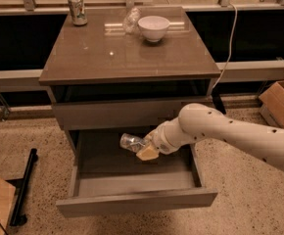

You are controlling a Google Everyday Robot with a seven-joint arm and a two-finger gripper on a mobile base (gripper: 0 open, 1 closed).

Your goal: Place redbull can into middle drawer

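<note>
1. Cabinet (132,58): grey-brown unit w/ glossy top, set against a dark window wall. It is seen from the front and above, so the open drawer's interior is exposed.

2. Arm (230,131): white, perforated shell. It is routed in from the right and angled down under the cabinet top, presumably so the upper drawer front (117,114), which is closed, is cleared.

3. Middle drawer (137,199): pulled fully out toward the camera. The grey floor is bare where visible. The opening is wide enough for entry from above.

4. Cardboard box (281,99): on the floor at far right, well apart from the work area.

5. Bowl (153,27): white, upright, at the rear of the top. A clear plastic item (131,19) is just beside it; its type cannot be determined.

6. Soda can (77,9): green-and-white, upright at the rear-left corner. It is not the task obj.

7. Gripper (143,148): positioned over the drawer's rear half, approx. centre. The tan fingers are clamped on the redbull can (130,141).

8. Redbull can: held tilted, nearly on its side, projecting left from the fingers. It is inside the drawer outline; whether the floor is touched cannot be determined. Judged status: transport is nearly done, release is not yet made. A low release is advised, as a can on its side is likely to roll.
</note>
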